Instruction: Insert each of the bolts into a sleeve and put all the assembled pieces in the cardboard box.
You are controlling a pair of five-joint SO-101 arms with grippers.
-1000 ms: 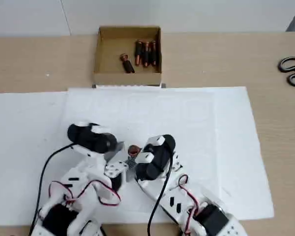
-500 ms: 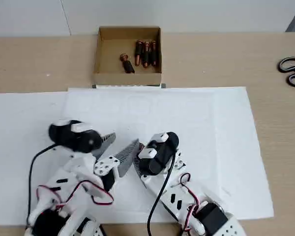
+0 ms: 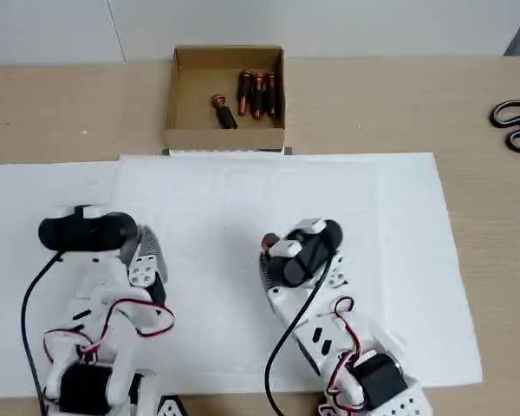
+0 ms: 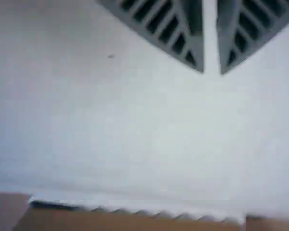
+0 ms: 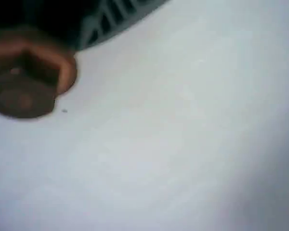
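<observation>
Four assembled pieces (image 3: 256, 94) lie in the cardboard box (image 3: 184, 87), while well short of that box the right end effector (image 3: 267, 251) is clamped on a copper bolt (image 5: 25, 84), probably sleeved and yet to be boxed, and the left end effector (image 4: 212, 71) hangs empty, barely apart.

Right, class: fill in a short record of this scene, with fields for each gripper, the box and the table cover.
Cover: white paper under both arms
Left gripper: above the paper, jaws a narrow gap apart, empty
Right gripper: shut on a copper-headed bolt
Cardboard box: far side of the table, four assembled pieces inside
</observation>
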